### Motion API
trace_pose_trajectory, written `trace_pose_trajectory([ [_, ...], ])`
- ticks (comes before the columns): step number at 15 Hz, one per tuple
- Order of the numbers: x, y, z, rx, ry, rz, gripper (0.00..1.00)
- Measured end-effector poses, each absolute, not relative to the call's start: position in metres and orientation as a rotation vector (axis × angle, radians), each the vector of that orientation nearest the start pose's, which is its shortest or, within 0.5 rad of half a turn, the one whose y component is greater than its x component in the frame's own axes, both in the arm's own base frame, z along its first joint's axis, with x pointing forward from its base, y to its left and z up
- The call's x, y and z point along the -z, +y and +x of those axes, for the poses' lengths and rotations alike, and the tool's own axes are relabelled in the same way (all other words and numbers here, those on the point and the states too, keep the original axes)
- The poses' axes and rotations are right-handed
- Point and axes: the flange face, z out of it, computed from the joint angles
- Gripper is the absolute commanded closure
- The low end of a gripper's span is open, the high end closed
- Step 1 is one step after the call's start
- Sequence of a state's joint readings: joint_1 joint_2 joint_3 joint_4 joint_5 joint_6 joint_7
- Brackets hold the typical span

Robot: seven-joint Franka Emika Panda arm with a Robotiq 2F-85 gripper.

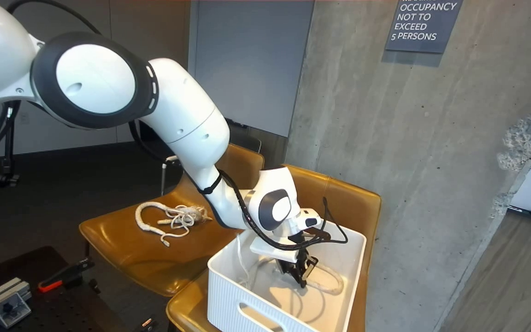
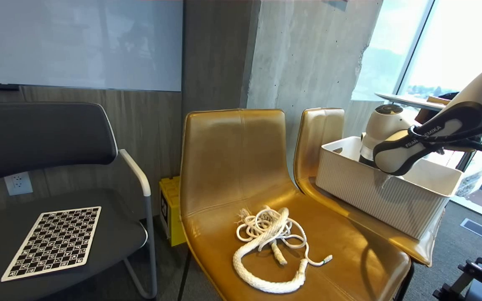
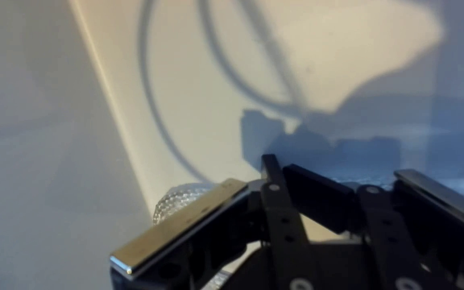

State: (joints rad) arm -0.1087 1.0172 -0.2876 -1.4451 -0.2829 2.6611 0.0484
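Got the gripper (image 3: 280,163) down inside the white bin (image 1: 227,291), with fingertips (image 3: 270,167) pretty much together, right by a pale braided rope (image 3: 181,199) looped along the bottom. Can't tell about any actual pinch on it. Also seeing more white rope (image 2: 269,235) piled on the tan chair (image 2: 341,259) next door.

Black chair (image 2: 44,138): checkered board (image 2: 55,243) on its seat
Yellow box (image 2: 177,213): on the floor
Sign (image 1: 424,27): on gray wall (image 1: 385,138)
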Motion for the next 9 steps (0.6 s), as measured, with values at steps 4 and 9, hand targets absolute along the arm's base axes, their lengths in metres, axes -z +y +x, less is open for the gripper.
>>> trace_pose_trajectory([
  [4, -0.132, -0.19, 0.71, 0.312, -0.107, -3.507, 0.99],
  [9, -0.212, -0.097, 0.734, 0.401, -0.453, -3.476, 0.99],
])
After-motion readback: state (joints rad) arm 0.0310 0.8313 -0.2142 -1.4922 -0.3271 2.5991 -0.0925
